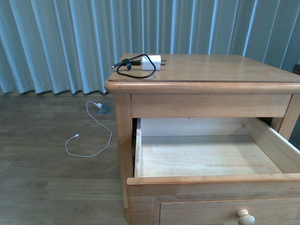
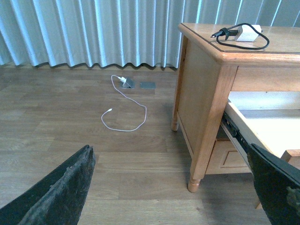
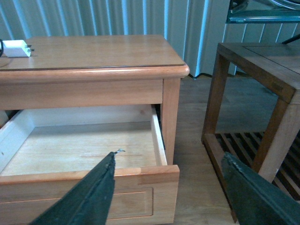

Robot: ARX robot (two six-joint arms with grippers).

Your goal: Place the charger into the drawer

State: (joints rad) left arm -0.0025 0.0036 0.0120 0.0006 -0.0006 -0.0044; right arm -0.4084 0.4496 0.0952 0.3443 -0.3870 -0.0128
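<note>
The white charger with its coiled black cable lies on the nightstand top near the back left corner; it also shows in the left wrist view as the charger and in the right wrist view as the charger. The drawer is pulled out, its pale wood inside bare, a round knob on its front. My left gripper hangs open above the floor, left of the nightstand. My right gripper is open in front of the drawer's right front corner. Neither arm shows in the front view.
A thin white cable lies on the wood floor by a floor socket. A dark wooden side table with a slatted lower shelf stands right of the nightstand. Blue-grey curtains hang behind.
</note>
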